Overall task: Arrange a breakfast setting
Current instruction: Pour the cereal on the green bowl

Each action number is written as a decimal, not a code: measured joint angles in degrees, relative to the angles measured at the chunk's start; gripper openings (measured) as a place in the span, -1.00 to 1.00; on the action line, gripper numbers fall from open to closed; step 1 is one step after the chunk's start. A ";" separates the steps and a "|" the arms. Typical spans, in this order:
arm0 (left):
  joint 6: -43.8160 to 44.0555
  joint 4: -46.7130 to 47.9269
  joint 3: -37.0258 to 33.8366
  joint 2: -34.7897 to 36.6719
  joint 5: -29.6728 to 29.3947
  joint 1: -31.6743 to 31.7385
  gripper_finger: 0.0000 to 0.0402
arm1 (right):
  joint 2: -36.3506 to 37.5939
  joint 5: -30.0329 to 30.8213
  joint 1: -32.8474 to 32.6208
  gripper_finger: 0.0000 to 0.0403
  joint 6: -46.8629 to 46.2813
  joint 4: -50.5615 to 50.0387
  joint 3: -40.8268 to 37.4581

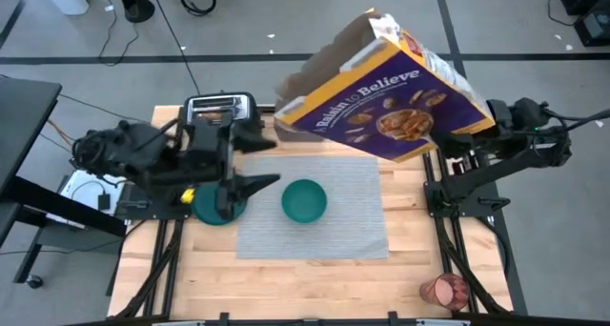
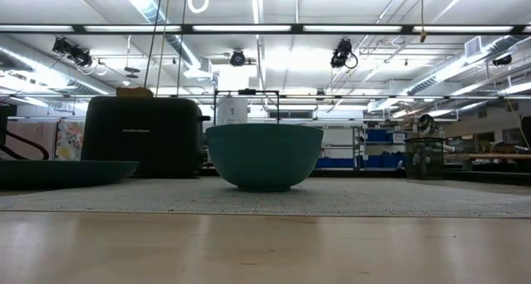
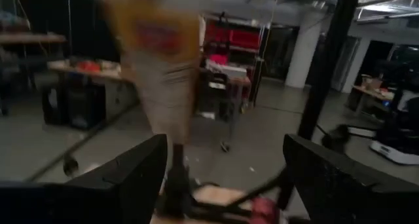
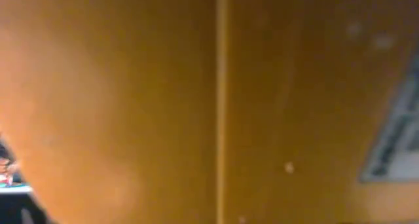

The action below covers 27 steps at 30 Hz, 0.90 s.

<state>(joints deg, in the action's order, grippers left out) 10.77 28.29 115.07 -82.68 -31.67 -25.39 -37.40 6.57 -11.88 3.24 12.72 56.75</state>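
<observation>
Teal bowl (image 1: 304, 200), grey ribbed placemat (image 1: 353, 212), purple-and-orange cereal box (image 1: 386, 92), black toaster (image 1: 221, 108)

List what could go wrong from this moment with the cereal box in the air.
1. The cereal box hangs tilted and open above the placemat, gripped only by the right gripper; it could slip or twist.
2. Its open top sits away from the bowl, so cereal may miss.
3. The open left gripper is high above the table.
</observation>
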 joint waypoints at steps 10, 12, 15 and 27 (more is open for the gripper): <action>28.55 16.42 -0.02 1.87 -5.67 -7.55 0.53 | 13.12 -0.14 0.00 0.01 -7.47 -16.76 -9.40; 32.05 16.32 -0.02 1.86 -5.61 -8.18 0.53 | 15.05 -0.51 0.00 0.01 -8.05 -20.88 -10.12; 36.04 13.24 -0.04 1.80 -5.54 -8.63 0.53 | 16.82 -1.60 0.00 0.01 -8.77 -26.50 -10.50; 36.91 8.63 -0.04 1.67 -5.78 -7.56 0.53 | 17.78 -4.32 0.00 0.01 -7.33 -39.89 -10.55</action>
<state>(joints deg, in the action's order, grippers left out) 47.68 36.92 115.02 -81.01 -37.45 -32.95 -19.62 2.25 -11.88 -4.10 -27.17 46.19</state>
